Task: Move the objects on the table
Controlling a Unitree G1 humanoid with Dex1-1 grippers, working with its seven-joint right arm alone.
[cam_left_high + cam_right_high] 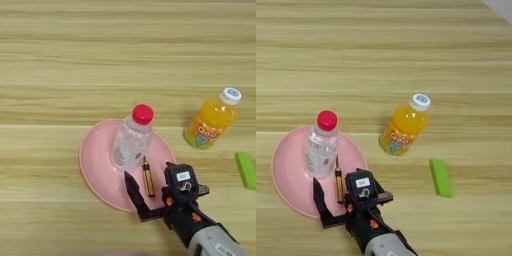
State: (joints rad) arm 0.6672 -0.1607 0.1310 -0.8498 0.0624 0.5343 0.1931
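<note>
A clear plastic bottle with a red cap (132,140) stands upright on a pink plate (95,162). Just right of it, a thin screwdriver (147,177) with an amber-and-black handle lies on the plate, pointing away from me. My right gripper (150,189) is open over the plate's near right edge. One black finger (134,195) is left of the screwdriver and the other is on its right, neither touching it. An orange-juice bottle with a white cap (403,127) stands upright on the table (381,60), right of the plate and apart from the gripper.
A small green block (440,177) lies flat on the wood to the right of my gripper, below the juice bottle. My silver forearm (215,242) enters from the bottom right corner.
</note>
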